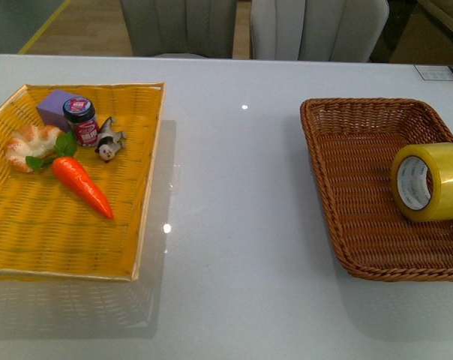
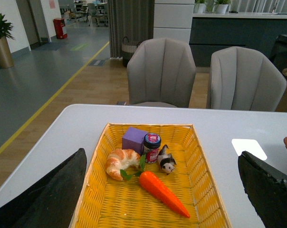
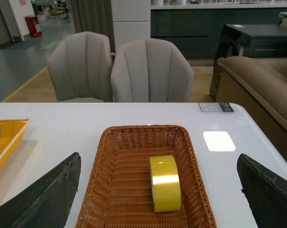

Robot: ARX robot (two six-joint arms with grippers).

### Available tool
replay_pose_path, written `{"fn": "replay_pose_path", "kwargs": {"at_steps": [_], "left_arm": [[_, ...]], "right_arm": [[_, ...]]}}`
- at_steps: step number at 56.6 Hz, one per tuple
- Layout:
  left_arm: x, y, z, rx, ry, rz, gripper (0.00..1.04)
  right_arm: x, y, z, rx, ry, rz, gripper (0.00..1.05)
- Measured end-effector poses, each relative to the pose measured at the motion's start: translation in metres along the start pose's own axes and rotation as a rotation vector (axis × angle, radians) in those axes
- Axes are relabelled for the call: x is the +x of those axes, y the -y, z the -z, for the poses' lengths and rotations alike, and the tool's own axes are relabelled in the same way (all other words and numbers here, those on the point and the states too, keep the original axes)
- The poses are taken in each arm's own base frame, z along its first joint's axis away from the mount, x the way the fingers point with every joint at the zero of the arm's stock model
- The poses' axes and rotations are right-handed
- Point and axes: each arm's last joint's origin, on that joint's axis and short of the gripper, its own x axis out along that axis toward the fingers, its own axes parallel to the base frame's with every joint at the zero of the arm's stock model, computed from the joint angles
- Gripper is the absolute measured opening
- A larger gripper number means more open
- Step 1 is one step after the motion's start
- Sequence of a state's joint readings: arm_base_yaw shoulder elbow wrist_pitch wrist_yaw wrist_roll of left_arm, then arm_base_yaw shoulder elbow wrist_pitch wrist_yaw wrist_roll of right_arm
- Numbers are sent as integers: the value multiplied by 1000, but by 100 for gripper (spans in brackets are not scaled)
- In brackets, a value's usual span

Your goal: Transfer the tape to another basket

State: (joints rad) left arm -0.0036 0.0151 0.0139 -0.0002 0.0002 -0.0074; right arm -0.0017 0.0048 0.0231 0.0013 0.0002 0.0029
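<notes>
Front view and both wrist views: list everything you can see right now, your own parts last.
Roll of translucent yellow packing tape: 1, yellow, standing on edge in brown basket.
Brown woven wicker basket: 1, dark brown, table's right side.
Flat yellow woven tray: 1, yellow, table's left side.
Orange toy carrot: 1, in tray.
Croissant: 1, tan, in tray.
Purple block: 1, in tray.
Small dark-lidded jar: 1, in tray.
Black-and-white animal figurine: 1, in tray.
Grey chairs: 2, behind table.
White table: 1.
Left gripper: open, above tray.
Right gripper: open, above basket.
</notes>
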Motion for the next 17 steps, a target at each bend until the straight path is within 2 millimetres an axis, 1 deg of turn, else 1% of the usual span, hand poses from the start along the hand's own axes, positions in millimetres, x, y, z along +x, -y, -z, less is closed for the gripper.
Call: {"fn": "replay_pose_path", "kwargs": {"at_steps": [17], "left_arm": [[0, 0, 0, 0, 0, 0, 96]], "right_arm": [[0, 0, 0, 0, 0, 0, 96]]}}
